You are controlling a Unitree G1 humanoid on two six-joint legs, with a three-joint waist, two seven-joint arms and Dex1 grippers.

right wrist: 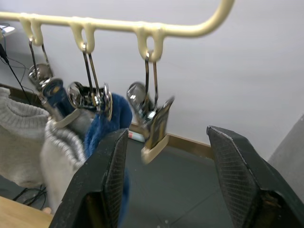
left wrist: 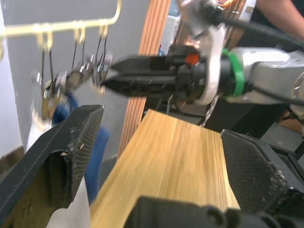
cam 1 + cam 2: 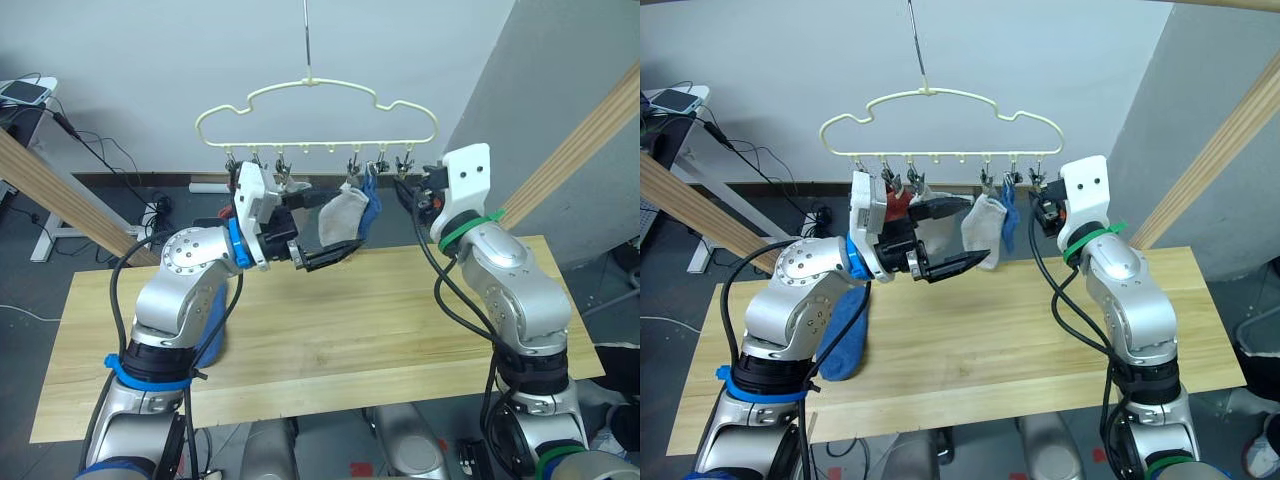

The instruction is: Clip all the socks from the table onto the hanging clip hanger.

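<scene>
The clip hanger (image 3: 940, 125) hangs by its metal hook above the far edge of the bench (image 3: 990, 320), with socks already clipped along its row of clips. A rust red sock (image 3: 898, 204) hangs near the hanger's left end, a light grey sock (image 3: 985, 228) hangs right of the middle, and a blue sock (image 3: 1009, 218) hangs just beside it on the right, touching it. In the right wrist view a 2nd grey knit piece (image 1: 16, 137) hangs beside the grey one (image 1: 61, 156). The left gripper (image 3: 958, 245) is raised in front of the hanger, just below the clips; its fingers stand wide apart and hold nothing, with the light grey sock hanging close behind the upper finger (image 3: 945, 210). The right gripper (image 1: 166, 180) is lifted at the hanger's right end, its 2 fingers apart and empty, and the end clip (image 1: 151, 121) hangs above the gap between them without touching either finger. Another blue sock (image 3: 845, 335) lies on the left part of the bench, under the left arm, well apart from both pairs of fingers.
</scene>
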